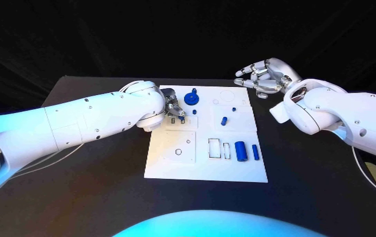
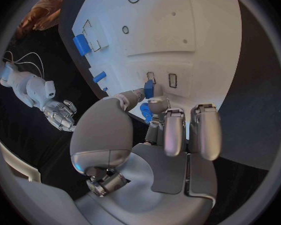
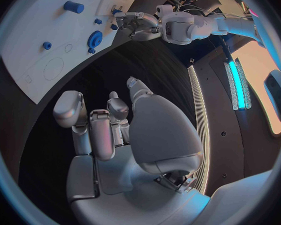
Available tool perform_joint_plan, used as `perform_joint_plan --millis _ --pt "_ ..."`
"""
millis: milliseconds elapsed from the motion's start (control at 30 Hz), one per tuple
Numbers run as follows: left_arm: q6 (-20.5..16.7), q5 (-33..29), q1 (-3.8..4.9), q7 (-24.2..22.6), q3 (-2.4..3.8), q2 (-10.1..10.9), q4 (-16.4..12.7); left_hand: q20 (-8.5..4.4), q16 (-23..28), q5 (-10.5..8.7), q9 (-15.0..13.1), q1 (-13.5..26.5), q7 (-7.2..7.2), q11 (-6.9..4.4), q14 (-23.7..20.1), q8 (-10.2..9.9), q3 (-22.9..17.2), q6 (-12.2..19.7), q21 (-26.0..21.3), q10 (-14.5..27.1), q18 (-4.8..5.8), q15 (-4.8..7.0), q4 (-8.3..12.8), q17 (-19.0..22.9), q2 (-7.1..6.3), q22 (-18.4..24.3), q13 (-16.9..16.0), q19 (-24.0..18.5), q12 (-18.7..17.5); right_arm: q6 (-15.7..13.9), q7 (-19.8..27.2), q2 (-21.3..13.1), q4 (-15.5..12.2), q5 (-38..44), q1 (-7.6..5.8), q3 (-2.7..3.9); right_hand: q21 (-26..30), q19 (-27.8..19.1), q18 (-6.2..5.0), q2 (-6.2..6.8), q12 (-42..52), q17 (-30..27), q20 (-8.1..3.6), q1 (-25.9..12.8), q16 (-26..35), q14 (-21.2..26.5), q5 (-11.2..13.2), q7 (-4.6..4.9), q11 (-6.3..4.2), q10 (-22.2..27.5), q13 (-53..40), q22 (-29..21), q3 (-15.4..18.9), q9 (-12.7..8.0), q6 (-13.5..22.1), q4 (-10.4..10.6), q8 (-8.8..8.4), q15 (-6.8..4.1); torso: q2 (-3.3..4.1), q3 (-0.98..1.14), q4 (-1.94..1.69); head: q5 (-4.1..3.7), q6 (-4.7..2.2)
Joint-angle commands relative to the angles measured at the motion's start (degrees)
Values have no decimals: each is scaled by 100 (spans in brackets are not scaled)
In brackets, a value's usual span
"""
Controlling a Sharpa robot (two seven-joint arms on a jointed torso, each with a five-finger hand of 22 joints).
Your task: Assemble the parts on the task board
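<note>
The white task board [image 1: 205,163] lies in the middle of the black table. My left hand [image 1: 175,110] is over its far left part, and thumb and a finger pinch a small blue part [image 2: 148,89] just above the board [image 2: 203,30], close to two small rectangular slots [image 2: 172,80]. A blue gear [image 1: 193,97] stands on the board just beyond that hand. A small blue peg [image 1: 224,121], a blue cylinder [image 1: 241,151] and a thin blue bar [image 1: 255,151] lie further right. My right hand [image 1: 265,77] hangs beyond the board's far right corner, fingers loosely bent, holding nothing.
Cables [image 1: 31,163] trail on the table under my left arm. A white cable [image 1: 365,172] lies near the table's right edge. Bare black table surrounds the board on the front and both sides.
</note>
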State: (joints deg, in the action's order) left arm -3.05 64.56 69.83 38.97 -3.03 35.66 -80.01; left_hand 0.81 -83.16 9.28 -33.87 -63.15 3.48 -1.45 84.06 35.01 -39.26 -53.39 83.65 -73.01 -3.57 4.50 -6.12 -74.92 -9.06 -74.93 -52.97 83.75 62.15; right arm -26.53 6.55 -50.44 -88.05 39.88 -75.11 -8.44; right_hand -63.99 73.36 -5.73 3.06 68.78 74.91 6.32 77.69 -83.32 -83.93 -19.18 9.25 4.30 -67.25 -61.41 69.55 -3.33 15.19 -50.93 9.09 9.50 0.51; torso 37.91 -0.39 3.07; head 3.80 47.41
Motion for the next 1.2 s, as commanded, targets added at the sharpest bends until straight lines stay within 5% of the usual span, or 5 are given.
perform_joint_plan --millis 33,1200 --pt "94 69 -18 3 -1 -20 -1 -1 4 -17 -22 13 -79 -9 404 49 -890 -38 37 -72 109 33 906 -1018 30 -331 -29 130 48 37 30 3 -10 51 4 2 30 -32 -52 -26 -24 350 9 -38 23 -289 -34 6 16 27 5 -5 32 -6 15 -7 26 -28 1 -2 2 -6 8" --pt "401 55 -50 92 -3 -43 13 -43 9 -48 -80 225 -179 -79 408 189 -643 -27 70 -142 121 85 806 -1026 -125 -396 -52 161 114 49 36 7 1 51 9 2 33 -31 -52 -26 -23 349 9 -40 24 -289 -36 5 15 27 6 -4 35 -10 13 -7 29 -28 -3 -1 -1 -15 68"
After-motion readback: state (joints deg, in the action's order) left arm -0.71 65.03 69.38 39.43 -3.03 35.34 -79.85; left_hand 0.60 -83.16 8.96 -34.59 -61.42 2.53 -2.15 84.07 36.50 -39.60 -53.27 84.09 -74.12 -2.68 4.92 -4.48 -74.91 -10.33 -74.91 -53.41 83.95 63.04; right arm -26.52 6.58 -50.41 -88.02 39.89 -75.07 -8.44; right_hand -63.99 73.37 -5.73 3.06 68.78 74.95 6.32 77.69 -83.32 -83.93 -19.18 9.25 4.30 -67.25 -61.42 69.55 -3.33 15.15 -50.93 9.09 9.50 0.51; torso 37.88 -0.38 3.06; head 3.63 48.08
